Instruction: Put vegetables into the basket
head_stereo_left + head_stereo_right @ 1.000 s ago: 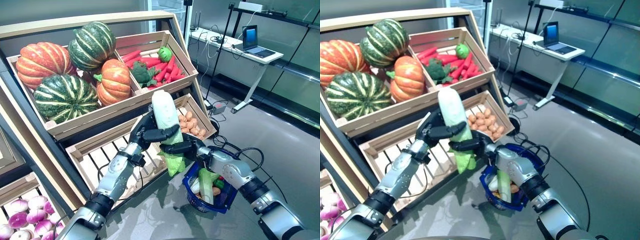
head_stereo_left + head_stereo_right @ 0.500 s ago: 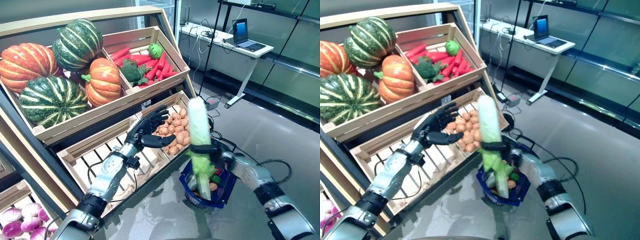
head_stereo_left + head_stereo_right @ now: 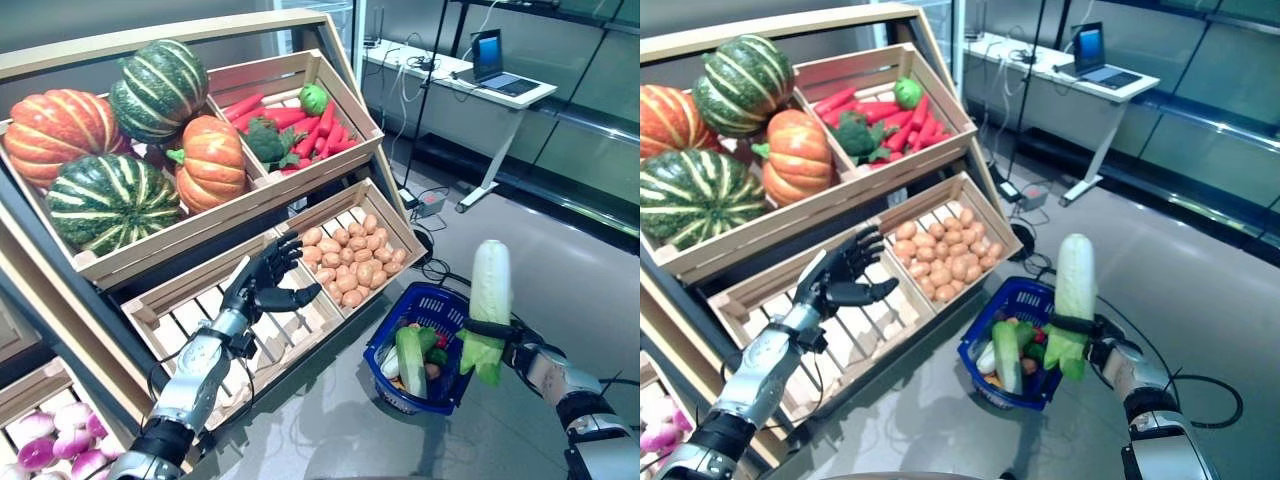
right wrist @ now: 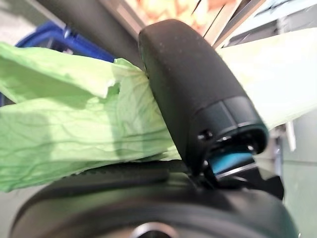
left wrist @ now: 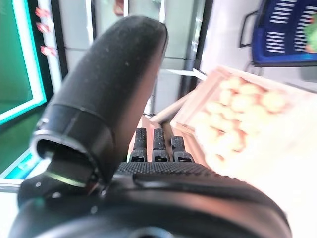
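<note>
Your right robot hand (image 3: 520, 345) is clamped around a long white cabbage (image 3: 488, 295), holding it upright with the pale stalk end up and the green leaves hanging down past the fingers. In the right wrist view the thumb (image 4: 198, 94) presses across the leafy part. The cabbage is in the air just to the right of the blue basket (image 3: 440, 305), level with its rim and not inside it.

The basket stands on the floor in front of the wooden display stand. Inside it you can see another long green and white vegetable (image 3: 410, 360) lying against the near wall, with a few smaller pieces of produce beside it, too small to name.

Your left robot hand (image 3: 262, 285) is empty, fingers spread and fairly straight, thumb pointing right. It hovers over the empty slatted crate (image 3: 190, 310) on the lower tier of the stand. To the right of that crate, the neighbouring one holds potatoes (image 3: 350, 265).

On the upper tier, the left crate carries pumpkins and striped squashes (image 3: 120, 130), and the right crate holds carrots (image 3: 320, 125), broccoli (image 3: 265, 142) and a green pepper (image 3: 313, 98). At the near left, a low bin shows purple and white turnips (image 3: 55, 440). Far right stands a desk with a laptop (image 3: 500, 60) on it.
</note>
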{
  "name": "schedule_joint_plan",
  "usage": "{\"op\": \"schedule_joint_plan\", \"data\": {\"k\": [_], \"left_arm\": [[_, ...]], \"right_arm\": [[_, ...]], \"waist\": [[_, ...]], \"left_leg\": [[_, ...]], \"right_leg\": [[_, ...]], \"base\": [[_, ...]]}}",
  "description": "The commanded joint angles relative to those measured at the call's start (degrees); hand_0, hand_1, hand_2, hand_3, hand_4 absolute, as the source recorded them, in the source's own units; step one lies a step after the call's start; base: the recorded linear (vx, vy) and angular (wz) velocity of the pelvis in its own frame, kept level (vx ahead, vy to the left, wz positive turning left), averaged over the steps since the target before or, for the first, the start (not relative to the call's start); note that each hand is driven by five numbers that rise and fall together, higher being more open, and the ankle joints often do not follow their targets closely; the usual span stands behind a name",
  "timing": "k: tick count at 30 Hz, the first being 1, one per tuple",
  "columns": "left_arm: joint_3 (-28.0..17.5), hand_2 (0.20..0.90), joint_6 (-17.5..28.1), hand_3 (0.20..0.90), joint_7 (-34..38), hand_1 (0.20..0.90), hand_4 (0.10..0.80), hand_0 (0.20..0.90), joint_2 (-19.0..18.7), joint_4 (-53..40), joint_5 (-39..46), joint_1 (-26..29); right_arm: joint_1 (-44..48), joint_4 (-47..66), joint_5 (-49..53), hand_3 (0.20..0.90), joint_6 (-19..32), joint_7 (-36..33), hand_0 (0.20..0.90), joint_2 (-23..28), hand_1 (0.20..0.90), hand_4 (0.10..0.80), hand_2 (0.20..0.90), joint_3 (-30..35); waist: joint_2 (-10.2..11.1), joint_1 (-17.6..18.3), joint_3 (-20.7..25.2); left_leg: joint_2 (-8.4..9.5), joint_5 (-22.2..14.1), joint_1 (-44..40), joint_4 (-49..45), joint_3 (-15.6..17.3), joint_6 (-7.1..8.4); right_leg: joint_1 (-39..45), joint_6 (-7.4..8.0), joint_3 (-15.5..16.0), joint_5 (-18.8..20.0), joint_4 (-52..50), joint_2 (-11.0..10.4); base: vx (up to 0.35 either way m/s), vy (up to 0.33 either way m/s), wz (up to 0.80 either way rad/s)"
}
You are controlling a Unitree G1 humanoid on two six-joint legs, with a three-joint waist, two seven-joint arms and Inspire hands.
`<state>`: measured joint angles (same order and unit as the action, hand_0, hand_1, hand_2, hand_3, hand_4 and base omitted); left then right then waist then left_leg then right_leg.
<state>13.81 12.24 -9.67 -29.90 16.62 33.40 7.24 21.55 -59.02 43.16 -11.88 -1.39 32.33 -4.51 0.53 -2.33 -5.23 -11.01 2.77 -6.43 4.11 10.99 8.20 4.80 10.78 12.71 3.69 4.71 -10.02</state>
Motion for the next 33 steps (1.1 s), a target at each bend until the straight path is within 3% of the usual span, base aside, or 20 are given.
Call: {"op": "schedule_joint_plan", "data": {"k": [1,6,12,17,18,19,20,21,22,23,29,30,33], "left_arm": [[1.12,0.9,6.41,0.9,1.5,0.9,0.8,0.9,-3.76,-5.4,-0.02,10.83],[2.51,0.9,8.5,0.9,4.52,0.9,0.8,0.9,-5.44,-7.47,3.46,15.36],[4.06,0.9,9.36,0.9,7.01,0.9,0.8,0.9,-4.61,-10.11,3.5,16.16],[5.72,0.9,11.75,0.9,8.45,0.9,0.8,0.9,-4.16,-10.63,5.99,17.33],[5.73,0.9,11.76,0.9,8.45,0.9,0.8,0.9,-4.15,-10.61,5.99,17.35],[5.99,0.9,12.3,0.9,8.91,0.9,0.8,0.9,-3.83,-10.88,6.11,17.47],[6.0,0.9,12.52,0.9,9.09,0.9,0.8,0.9,-3.82,-11.22,6.22,17.5],[6.22,0.9,12.83,0.9,9.5,0.9,0.8,0.9,-3.73,-11.46,6.11,17.51],[6.33,0.9,13.01,0.9,9.61,0.9,0.8,0.9,-3.65,-11.36,6.01,17.7],[6.73,0.9,13.14,0.9,10.17,0.9,0.8,0.9,-3.79,-11.25,6.02,17.92],[7.03,0.9,14.33,0.9,10.62,0.9,0.8,0.9,-4.29,-10.03,6.12,17.77],[6.98,0.9,14.53,0.9,10.44,0.9,0.8,0.9,-4.5,-9.86,6.73,17.56],[6.86,0.9,14.53,0.9,10.15,0.9,0.8,0.9,-4.76,-9.67,7.31,17.5]], "right_arm": [[11.39,-4.18,3.42,0.3,8.12,-2.22,0.3,3.27,0.3,0.4,0.3,2.56],[15.68,-7.79,8.6,0.3,10.83,-2.12,0.3,4.44,0.3,0.4,0.3,3.03],[19.12,-9.36,10.15,0.3,12.37,-1.93,0.3,6.99,0.3,0.4,0.3,4.48],[21.69,-10.48,10.81,0.3,13.01,-1.27,0.3,9.48,0.3,0.4,0.3,5.18],[21.71,-10.5,10.81,0.3,13.01,-1.26,0.3,9.49,0.3,0.4,0.3,5.18],[22.27,-10.52,10.73,0.3,13.18,-1.47,0.3,9.96,0.3,0.4,0.3,5.18],[22.68,-10.37,10.68,0.3,13.27,-1.82,0.3,10.35,0.3,0.4,0.3,5.12],[23.54,-10.52,10.51,0.3,13.47,-2.26,0.3,10.93,0.3,0.4,0.3,5.05],[24.15,-10.67,10.66,0.3,13.54,-2.33,0.3,11.35,0.3,0.4,0.3,4.97],[24.98,-10.8,10.96,0.3,13.71,-2.44,0.3,12.24,0.3,0.4,0.3,4.76],[26.45,-10.23,10.76,0.3,15.46,-3.94,0.3,14.35,0.3,0.4,0.3,4.76],[26.6,-10.17,10.87,0.9,15.75,-4.69,0.9,15.03,0.9,0.8,0.9,5.08],[26.68,-10.11,10.7,0.9,15.6,-4.5,0.9,15.65,0.9,0.8,0.9,5.7]], "waist": [[-0.12,-2.5,-4.66],[-1.01,-3.01,-13.61],[-2.64,-2.75,-18.85],[-3.31,-2.35,-21.5],[-3.3,-2.36,-21.43],[-3.54,-2.16,-22.0],[-3.66,-2.04,-22.4],[-3.88,-1.92,-22.65],[-3.98,-1.84,-22.86],[-4.21,-1.62,-23.06],[-4.34,-1.04,-23.03],[-4.32,-1.04,-22.81],[-4.22,-1.03,-22.56]], "left_leg": [[-0.61,-3.12,9.01,-10.22,-2.08,-0.51],[-2.47,-7.48,21.29,-26.63,-6.0,-0.25],[-2.68,-14.75,33.67,-42.97,-8.3,-1.07],[-1.82,-19.75,40.66,-53.11,-9.7,-2.15],[-1.82,-19.82,40.83,-53.26,-9.7,-2.16],[-1.64,-22.21,41.7,-55.88,-10.4,-1.9],[-1.6,-21.74,42.88,-56.8,-10.24,-2.36],[-1.57,-24.41,43.85,-59.71,-10.78,-2.15],[-1.56,-23.64,45.13,-60.45,-10.59,-2.58],[-1.69,-26.44,45.85,-63.34,-11.05,-2.31],[-2.12,-29.28,48.24,-68.52,-11.54,-2.53],[-2.15,-29.97,48.75,-69.76,-11.73,-2.54],[-2.23,-30.57,49.08,-70.79,-11.9,-2.63]], "right_leg": [[-2.83,-0.45,0.79,-4.23,-10.1,-3.72],[-11.66,-1.67,-0.11,-7.57,-23.05,-6.74],[-24.39,-3.29,-3.19,-13.73,-40.56,-9.61],[-34.42,-3.74,-6.09,-17.24,-52.97,-12.42],[-34.61,-3.72,-6.16,-17.32,-53.13,-12.44],[-36.31,-3.36,-7.13,-19.01,-55.91,-12.69],[-37.77,-3.79,-7.2,-18.34,-56.55,-12.93],[-39.4,-3.37,-7.94,-20.27,-59.2,-13.14],[-40.81,-3.91,-7.86,-19.45,-59.72,-13.43],[-42.27,-3.54,-8.52,-21.54,-62.52,-13.64],[-45.77,-3.93,-9.16,-23.63,-67.08,-14.1],[-46.33,-4.02,-9.17,-24.25,-68.07,-14.11],[-46.76,-4.06,-9.09,-24.84,-69.12,-14.15]], "base": [[-0.184,-0.072,0.26],[-0.285,-0.077,0.27],[-0.161,0.02,0.14],[-0.12,0.016,0.17],[0.001,0.003,0.06],[-0.054,0.002,0.02],[0.0,0.0,0.0],[-0.131,0.006,0.04],[-0.008,-0.001,0.06],[-0.053,0.01,0.03],[-0.007,0.007,0.04],[0.006,-0.005,0.05],[0.012,-0.013,0.05]]}}
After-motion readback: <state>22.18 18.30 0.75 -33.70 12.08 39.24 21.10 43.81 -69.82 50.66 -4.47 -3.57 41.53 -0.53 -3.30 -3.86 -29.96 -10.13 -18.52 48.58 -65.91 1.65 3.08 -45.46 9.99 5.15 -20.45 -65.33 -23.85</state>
